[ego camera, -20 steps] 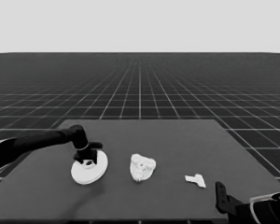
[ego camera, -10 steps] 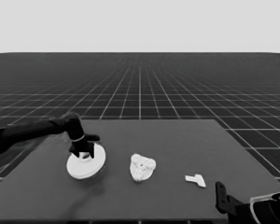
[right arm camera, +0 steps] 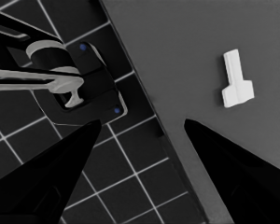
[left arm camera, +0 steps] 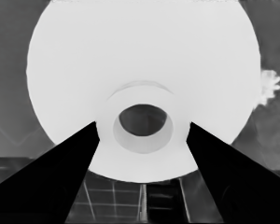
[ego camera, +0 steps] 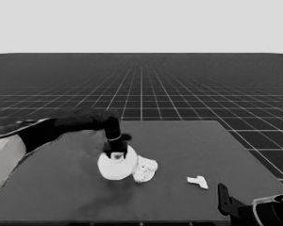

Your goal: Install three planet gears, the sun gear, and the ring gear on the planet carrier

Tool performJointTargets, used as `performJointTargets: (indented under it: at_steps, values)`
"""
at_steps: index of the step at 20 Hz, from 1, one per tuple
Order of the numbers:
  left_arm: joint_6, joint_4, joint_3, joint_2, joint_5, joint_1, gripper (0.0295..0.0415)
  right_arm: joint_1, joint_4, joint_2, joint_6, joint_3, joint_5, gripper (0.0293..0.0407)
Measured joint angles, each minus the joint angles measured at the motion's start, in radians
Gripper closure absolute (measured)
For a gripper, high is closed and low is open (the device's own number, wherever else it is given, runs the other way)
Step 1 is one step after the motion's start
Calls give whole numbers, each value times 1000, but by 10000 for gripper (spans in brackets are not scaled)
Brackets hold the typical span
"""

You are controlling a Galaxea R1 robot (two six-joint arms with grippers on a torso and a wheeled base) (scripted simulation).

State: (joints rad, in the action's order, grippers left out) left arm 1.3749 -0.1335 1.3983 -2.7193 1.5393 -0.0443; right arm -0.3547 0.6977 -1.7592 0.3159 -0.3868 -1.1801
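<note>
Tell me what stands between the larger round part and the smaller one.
Nothing visible. The left gripper, shut on the larger round part at its hub, holds it right beside the smaller round part with its gears, overlapping it.

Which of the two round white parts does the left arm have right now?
The larger round part: the left gripper sits on its raised centre hub. The smaller round part lies beside it, gears on top.
</note>
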Motion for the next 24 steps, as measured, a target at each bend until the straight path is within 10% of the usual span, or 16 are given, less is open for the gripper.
performJointTargets:
  at_steps: [5,24]
  values:
    - [-23,-7,322,-358,-2,13,362,0,0,0,0,0,0,315]
    - [-110,-98,417,-396,-33,117,362,0,0,0,0,0,0,315]
